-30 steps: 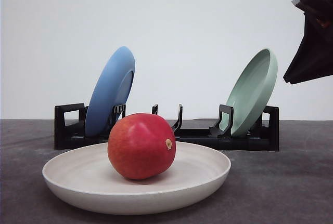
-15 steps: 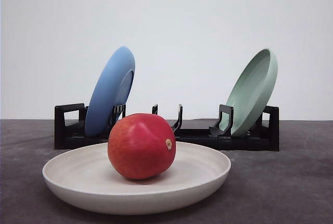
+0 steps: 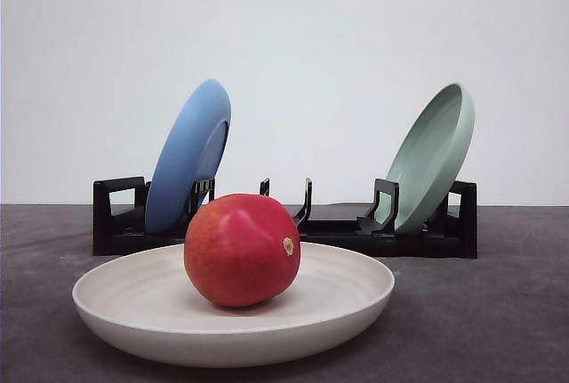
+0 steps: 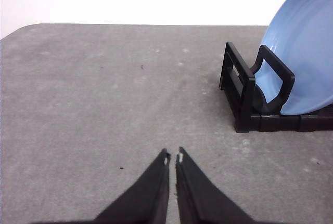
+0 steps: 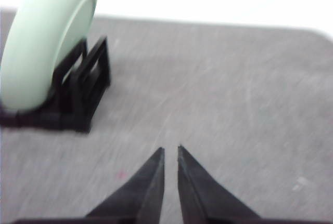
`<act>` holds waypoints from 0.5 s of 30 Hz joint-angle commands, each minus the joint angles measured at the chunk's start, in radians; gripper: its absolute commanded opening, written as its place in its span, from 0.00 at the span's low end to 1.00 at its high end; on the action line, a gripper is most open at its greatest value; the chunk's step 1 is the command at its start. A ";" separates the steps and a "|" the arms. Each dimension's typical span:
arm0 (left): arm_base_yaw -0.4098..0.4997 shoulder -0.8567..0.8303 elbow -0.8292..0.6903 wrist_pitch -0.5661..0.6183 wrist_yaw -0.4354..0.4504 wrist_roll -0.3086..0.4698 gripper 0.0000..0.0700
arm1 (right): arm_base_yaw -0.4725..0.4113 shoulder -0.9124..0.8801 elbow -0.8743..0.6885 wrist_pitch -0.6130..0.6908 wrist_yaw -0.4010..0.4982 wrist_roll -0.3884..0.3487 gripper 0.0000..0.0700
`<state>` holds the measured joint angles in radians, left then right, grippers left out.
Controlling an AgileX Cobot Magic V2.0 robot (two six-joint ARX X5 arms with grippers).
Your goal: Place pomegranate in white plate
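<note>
The pomegranate [image 3: 241, 249] sits in the white plate [image 3: 356, 307] near the surface's front edge; the left gripper [image 4: 173, 157] and right gripper [image 5: 170, 152] are both closed, empty.

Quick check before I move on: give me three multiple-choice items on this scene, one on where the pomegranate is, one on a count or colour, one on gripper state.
1. Where is the pomegranate?
A. in the rack
B. on the white plate
C. on the bare table

2. How many plates stand in the black rack?
A. one
B. two
C. three

3. How is the left gripper?
A. shut, holding nothing
B. wide open
C. shut on the pomegranate

Answers:
1 B, the fruit rests inside the plate's rim.
2 B, the blue plate and the green plate lean in it.
3 A, its tips nearly meet over bare table.
</note>
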<state>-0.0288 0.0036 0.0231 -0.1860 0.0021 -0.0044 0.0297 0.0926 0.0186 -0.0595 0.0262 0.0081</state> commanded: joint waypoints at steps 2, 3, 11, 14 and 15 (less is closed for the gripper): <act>0.000 -0.001 -0.011 -0.001 -0.003 -0.008 0.00 | -0.009 -0.062 -0.007 -0.016 -0.003 0.018 0.06; 0.000 -0.001 -0.011 -0.001 -0.003 -0.008 0.00 | -0.011 -0.086 -0.007 -0.027 -0.003 0.018 0.06; 0.000 -0.001 -0.011 -0.001 -0.003 -0.008 0.00 | -0.014 -0.089 -0.007 -0.031 -0.043 0.022 0.06; 0.000 -0.001 -0.011 -0.001 -0.003 -0.008 0.00 | -0.013 -0.089 -0.007 -0.030 -0.045 0.021 0.06; 0.000 -0.001 -0.011 -0.001 -0.003 -0.008 0.00 | -0.013 -0.089 -0.007 -0.029 -0.045 0.021 0.06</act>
<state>-0.0288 0.0036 0.0231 -0.1860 0.0017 -0.0048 0.0177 0.0025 0.0151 -0.0998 -0.0186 0.0158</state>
